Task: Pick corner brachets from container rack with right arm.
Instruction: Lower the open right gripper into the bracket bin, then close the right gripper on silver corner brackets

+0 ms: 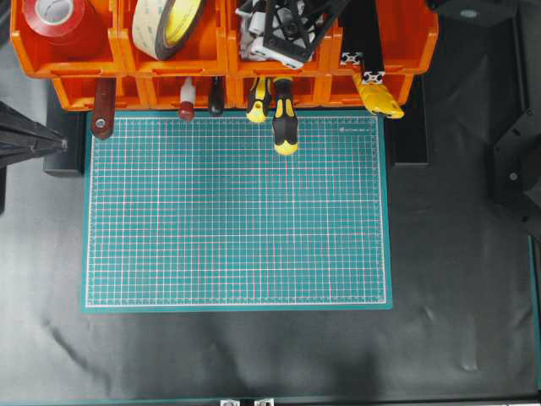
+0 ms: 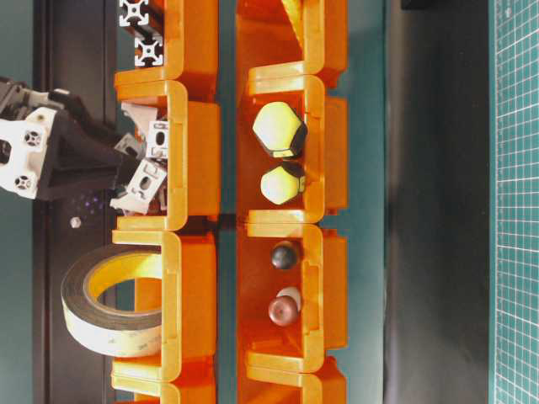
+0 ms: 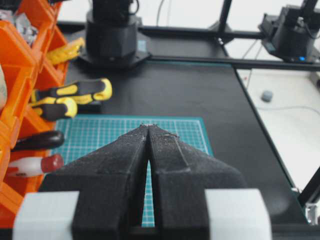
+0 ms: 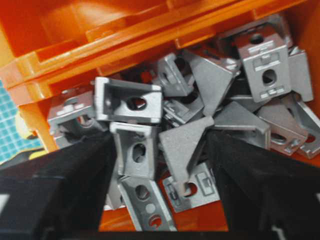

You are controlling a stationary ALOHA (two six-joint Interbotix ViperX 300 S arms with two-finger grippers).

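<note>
Black cloth-covered surface [image 1: 254, 355] is carrying a green gridded cutting mat [image 1: 237, 211], lying flat just in front of the bright orange two-tier plastic container rack [image 1: 84, 63]. Upper bins are holding a red tape roll [image 1: 55, 17] and a cream double-sided tape roll [image 1: 169, 25]; lower bins are holding screwdrivers with yellow-black handles [image 1: 283, 118] sticking out over the mat edge. Right arm's black two-fingered tool [image 4: 160, 170] is reaching down into an upper bin, fingers [image 4: 65, 185] parted and straddling the heap of small silver-grey metal corner brachets [image 4: 200, 115] lying piled in that bin; one triangular bracket is sitting between the fingers, but cannot tell whether it is gripped. Left arm's black pointed tool [image 3: 149, 131] is hovering beside the mat, clenched, tips pressed together, holding nothing.
</note>
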